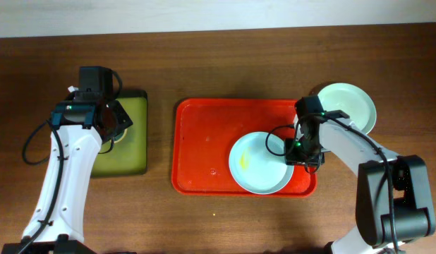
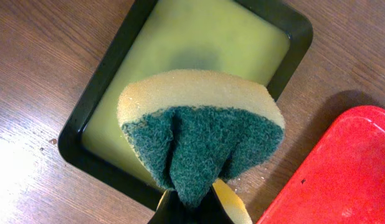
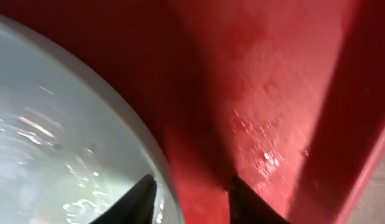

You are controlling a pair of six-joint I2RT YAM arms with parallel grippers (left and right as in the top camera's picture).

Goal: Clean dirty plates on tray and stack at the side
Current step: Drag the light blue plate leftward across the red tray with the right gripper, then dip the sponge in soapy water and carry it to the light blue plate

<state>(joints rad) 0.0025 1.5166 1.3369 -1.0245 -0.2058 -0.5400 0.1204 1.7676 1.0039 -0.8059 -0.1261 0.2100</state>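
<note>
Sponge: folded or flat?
Folded. The sponge bends in an arc, its green scourer face creased down the middle.

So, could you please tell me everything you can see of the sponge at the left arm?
The sponge is yellow foam backed with a dark green scouring layer. It is pinched at its lower edge in the fingers of the left gripper, so the green side folds inward into a crease. It sits over the black-rimmed tray with the yellow-green inside. It does not touch the tray.
</note>
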